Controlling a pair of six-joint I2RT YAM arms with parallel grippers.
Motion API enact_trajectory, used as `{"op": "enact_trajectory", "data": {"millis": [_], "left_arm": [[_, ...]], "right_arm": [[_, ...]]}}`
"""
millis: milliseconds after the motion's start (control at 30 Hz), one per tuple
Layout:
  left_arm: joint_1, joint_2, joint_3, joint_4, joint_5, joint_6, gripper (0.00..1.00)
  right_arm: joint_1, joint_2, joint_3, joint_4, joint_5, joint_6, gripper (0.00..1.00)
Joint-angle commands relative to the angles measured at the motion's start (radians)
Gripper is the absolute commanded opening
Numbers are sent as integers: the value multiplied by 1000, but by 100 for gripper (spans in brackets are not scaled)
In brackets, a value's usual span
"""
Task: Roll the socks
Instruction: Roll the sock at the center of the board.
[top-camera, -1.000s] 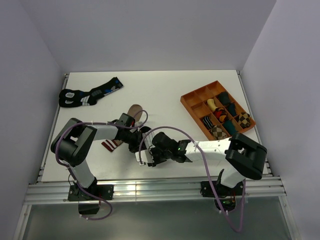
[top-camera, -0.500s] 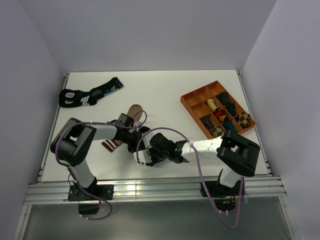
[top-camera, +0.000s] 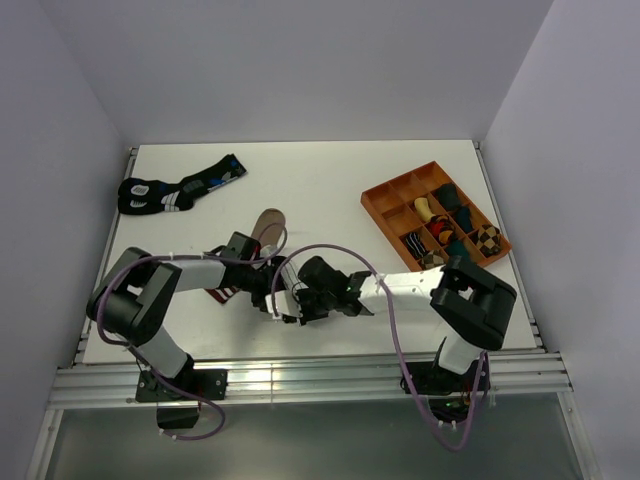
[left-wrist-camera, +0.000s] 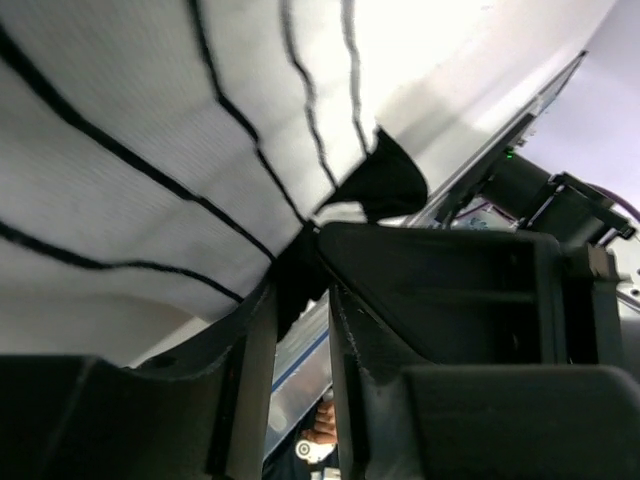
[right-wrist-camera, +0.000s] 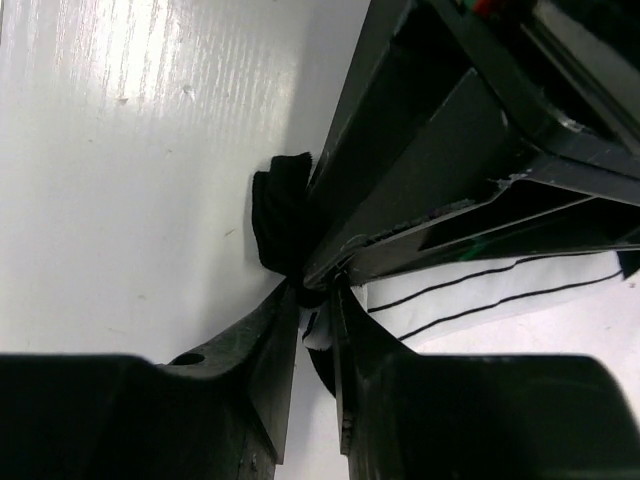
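The two grippers meet tip to tip over the white sock (left-wrist-camera: 150, 150), which lies bunched between them on the table (right-wrist-camera: 130, 150). The right gripper (right-wrist-camera: 316, 292) is nearly closed and pinches the sock's black end, a wad of it bulging just past its fingertips. The left gripper (left-wrist-camera: 300, 285) shows a narrow gap between its fingers, with the sock's black edge at their tips and striped cloth spread just ahead; whether it grips I cannot tell. The tan sock (top-camera: 268, 224) lies just beyond the left gripper, its striped cuff (top-camera: 222, 292) beside that arm.
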Motion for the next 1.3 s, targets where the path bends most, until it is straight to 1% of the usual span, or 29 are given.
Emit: {"op": "enact_trajectory", "data": {"millis": [0,33,100,133,233,333,433,500,633,700,733,867,933,1000,1167,1267], "left_arm": [[3,-71,-11,92,19,-56,34],[6,-79,-13,107,6,-59,34],[5,-105,-22,127,-30,-77,34],[6,-113,-36,173,-44,-88,34],[8,-151,-59,224,-99,-125,35],[9,-196,-108,296,-157,-173,34],[9,-246,-189,377,-218,-220,35],[9,-283,-215,419,-257,-243,35],[9,-363,-332,509,-335,-309,36],[8,-415,-364,542,-379,-329,36],[9,-430,-390,569,-386,-331,37],[6,-501,-428,579,-430,-305,37],[3,-538,-456,600,-449,-282,37],[-4,-576,-468,606,-478,-245,38],[-70,-628,-505,651,-591,-156,39],[-127,-621,-519,697,-652,-118,40]], "right_arm": [[-39,36,80,-149,-118,31,25],[-51,39,112,-212,-132,31,25],[-59,54,144,-278,-170,24,23],[-67,60,167,-331,-187,22,22],[-80,74,205,-411,-242,21,20],[-103,100,282,-503,-299,22,21],[-126,135,343,-569,-352,19,20],[-151,172,385,-614,-389,11,20],[-195,281,535,-776,-506,2,20],[-212,313,581,-818,-520,2,20],[-225,342,610,-847,-529,5,20],[-242,428,702,-944,-552,10,20],[-246,468,767,-1014,-567,10,21],[-254,522,804,-1042,-581,24,21],[-271,634,925,-1161,-609,33,21],[-278,687,986,-1221,-627,42,21]]}}
